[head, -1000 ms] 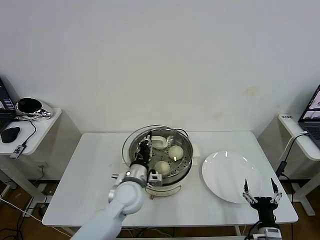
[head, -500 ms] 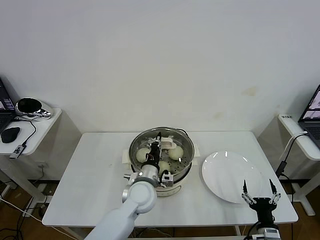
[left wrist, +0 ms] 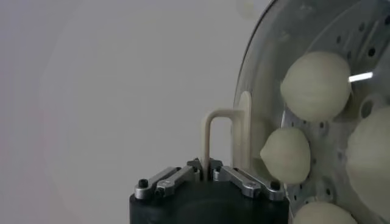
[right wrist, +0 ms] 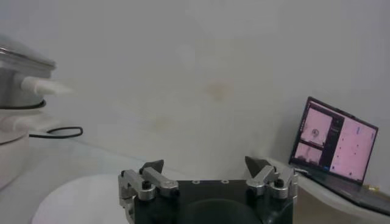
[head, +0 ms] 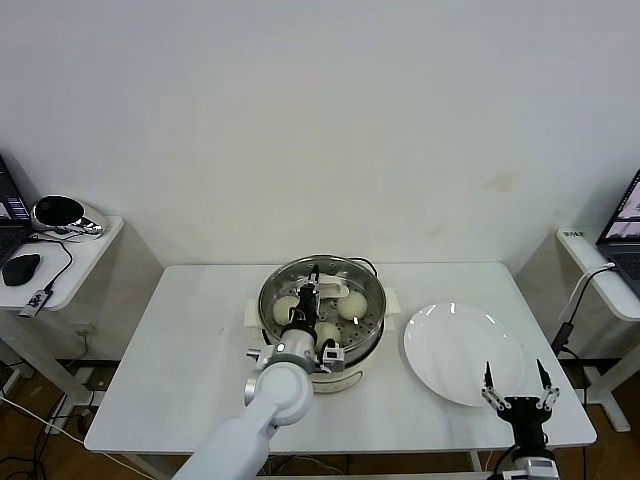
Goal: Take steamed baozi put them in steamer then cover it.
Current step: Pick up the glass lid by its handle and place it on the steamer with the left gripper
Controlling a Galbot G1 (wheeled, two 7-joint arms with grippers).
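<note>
Left gripper [left wrist: 209, 176] was clamped on the cover's [head: 322, 300] cream handle, pinched between its fingers [left wrist: 242, 181]; cover sat over the steamer [head: 368, 330], baozi [left wrist: 315, 85] beneath; glass judged heavy, slick, breakable, handle the sole safe hold; right gripper [head: 518, 398] idled with jaws spread.

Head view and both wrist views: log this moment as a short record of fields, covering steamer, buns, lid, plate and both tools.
steamer: on the white table, between the arms
baozi: inside, on the perforated tray
cover: over the pot, handle clamped
left tool: shut on the cover's handle
right tool: open, empty, at the table's near right edge
plate: empty, beside the steamer
</note>
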